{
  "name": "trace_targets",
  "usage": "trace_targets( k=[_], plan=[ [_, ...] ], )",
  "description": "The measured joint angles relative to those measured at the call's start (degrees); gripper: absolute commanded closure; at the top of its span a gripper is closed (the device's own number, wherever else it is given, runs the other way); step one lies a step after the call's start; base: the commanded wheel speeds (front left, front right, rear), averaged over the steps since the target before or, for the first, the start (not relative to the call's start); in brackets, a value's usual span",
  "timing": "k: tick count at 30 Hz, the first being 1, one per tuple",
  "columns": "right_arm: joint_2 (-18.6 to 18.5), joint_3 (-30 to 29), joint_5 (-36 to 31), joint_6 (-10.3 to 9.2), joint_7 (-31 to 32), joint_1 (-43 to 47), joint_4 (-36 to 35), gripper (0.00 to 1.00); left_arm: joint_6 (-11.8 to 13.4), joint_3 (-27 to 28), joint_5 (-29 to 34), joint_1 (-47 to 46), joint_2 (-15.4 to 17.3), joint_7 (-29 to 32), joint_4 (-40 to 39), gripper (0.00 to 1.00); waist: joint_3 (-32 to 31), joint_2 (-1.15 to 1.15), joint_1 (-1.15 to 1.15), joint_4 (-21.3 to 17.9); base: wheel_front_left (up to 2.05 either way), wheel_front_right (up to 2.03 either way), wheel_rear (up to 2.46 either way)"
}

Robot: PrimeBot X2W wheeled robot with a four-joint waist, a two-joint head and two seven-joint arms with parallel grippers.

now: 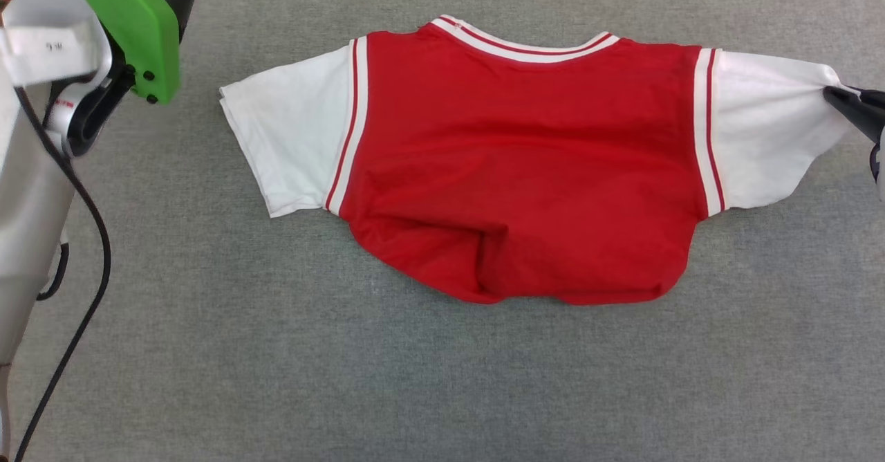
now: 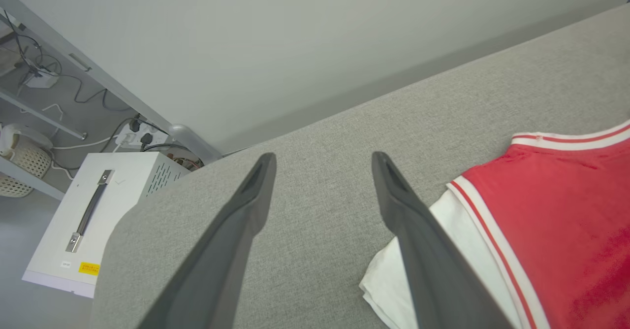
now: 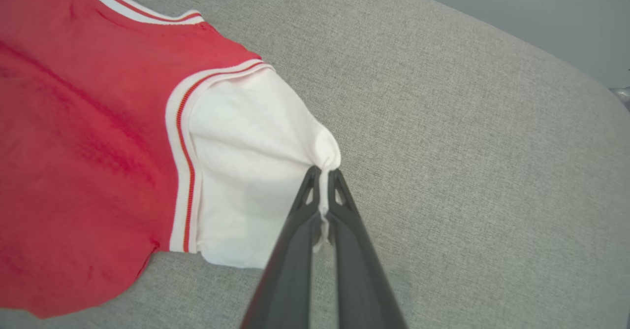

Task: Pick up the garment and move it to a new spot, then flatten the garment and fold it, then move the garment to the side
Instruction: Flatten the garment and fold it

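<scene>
Lying spread on the grey bench (image 1: 442,393), the shirt (image 1: 518,164) looked soft, light and limp, so it would likely sag and crease wherever lifted. The right hand (image 3: 325,177) was closed on the cuff of the right sleeve (image 3: 246,171). The left hand (image 2: 322,164) was wide open and held nothing, near the left sleeve (image 1: 290,137), probably the matching place to take hold.

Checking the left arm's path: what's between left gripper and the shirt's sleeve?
Bare grey surface separates the left gripper from the garment, seen in the head view.
</scene>
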Motion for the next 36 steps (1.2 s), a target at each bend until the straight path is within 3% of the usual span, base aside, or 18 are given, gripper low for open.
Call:
trace_targets(
  k=[6, 12, 26, 27, 28, 32, 36],
  plan=[
    [0.6, 0.2, -0.7, 0.00, 0.0, 0.3, -2.6, 1.00, -0.3, -7.3, -9.1, -5.4, 1.9, 18.3, -0.2, 0.00, 1.9, 0.00, 0.00, -1.7, 0.00, 0.00, 0.00],
    [0.7, 0.1, -0.9, 0.00, 0.4, 0.3, -3.8, 1.00, -0.3, -13.7, -15.5, -8.2, 4.8, 29.0, -1.1, 0.00, 3.6, 0.00, 0.00, -2.7, 0.00, 0.00, 0.00],
    [2.4, 0.5, -1.5, 0.00, 0.8, -0.5, -4.4, 1.00, -0.3, -22.0, -18.6, -9.1, 7.1, 32.7, 5.1, 0.00, 8.0, 0.00, 0.00, -4.1, 0.00, 0.00, 0.00],
    [2.5, 0.6, -1.5, 0.00, 0.8, -0.7, -4.4, 1.00, -0.3, -22.5, -18.8, -9.4, 7.2, 32.7, 5.0, 0.33, 8.2, 0.00, 0.00, -4.2, 0.00, 0.00, 0.00],
    [2.5, 0.7, -1.5, -0.01, 0.8, -0.8, -4.3, 1.00, -0.3, -23.1, -19.0, -9.6, 7.3, 32.7, 5.0, 1.00, 8.3, 0.00, 0.00, -4.2, 0.00, 0.00, 0.00],
    [2.6, 1.3, -1.6, 0.00, 0.7, -0.8, -3.9, 1.00, -0.4, -25.4, -20.0, -10.1, 7.0, 31.2, 4.7, 1.00, 7.9, 0.00, 0.00, -4.1, 0.00, 0.00, 0.00],
    [2.7, 0.6, -1.9, 0.00, -1.7, -1.1, -2.8, 1.00, -0.4, -27.9, -19.8, -10.1, 6.7, 25.8, 5.1, 1.00, 6.0, 0.00, 0.00, -3.5, 0.00, 0.00, 0.00]
  ],
)
